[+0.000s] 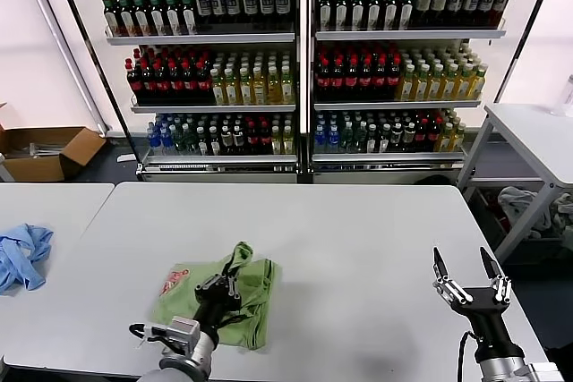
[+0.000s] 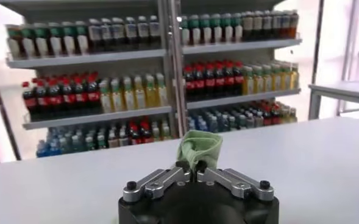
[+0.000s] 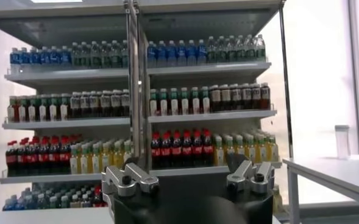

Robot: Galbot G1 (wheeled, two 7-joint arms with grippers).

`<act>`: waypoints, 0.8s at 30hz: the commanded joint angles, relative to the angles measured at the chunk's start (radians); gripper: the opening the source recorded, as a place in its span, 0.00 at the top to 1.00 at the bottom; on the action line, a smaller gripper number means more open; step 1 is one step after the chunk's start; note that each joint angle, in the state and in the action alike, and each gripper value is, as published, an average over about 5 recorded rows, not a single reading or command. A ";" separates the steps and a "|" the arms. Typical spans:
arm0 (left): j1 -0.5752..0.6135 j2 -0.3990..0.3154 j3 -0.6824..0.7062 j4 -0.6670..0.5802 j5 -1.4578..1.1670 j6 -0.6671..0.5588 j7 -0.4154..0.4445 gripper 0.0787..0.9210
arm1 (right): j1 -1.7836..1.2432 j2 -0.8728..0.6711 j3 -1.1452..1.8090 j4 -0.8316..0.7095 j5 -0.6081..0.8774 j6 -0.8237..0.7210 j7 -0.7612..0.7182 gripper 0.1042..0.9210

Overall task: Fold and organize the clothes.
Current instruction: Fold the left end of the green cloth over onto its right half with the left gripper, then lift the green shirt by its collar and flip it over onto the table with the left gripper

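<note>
1. While the light green short-sleeved polo shirt [image 1: 215,297] lay bunched on the white table [image 1: 358,248] near its front edge, the left gripper [image 1: 218,290] had its fingers pinched tight on a raised fold of it.
2. Right gripper [image 1: 472,276] idled off to the right, fingers spread wide, holding nothing.
3. Advice: carry the fold low and straight across, and release only once the edges align.
</note>
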 commanded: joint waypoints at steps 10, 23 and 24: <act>-0.060 0.051 0.207 0.011 0.318 -0.063 0.127 0.69 | 0.014 0.005 -0.006 -0.001 -0.011 -0.004 -0.003 0.12; 0.060 0.149 -0.325 -0.084 -0.141 -0.053 0.122 0.25 | 0.014 0.006 -0.008 -0.004 -0.015 -0.005 -0.001 0.12; 0.079 0.156 -0.374 -0.060 -0.195 -0.047 0.120 0.22 | 0.016 0.006 -0.009 -0.004 -0.015 -0.005 -0.001 0.12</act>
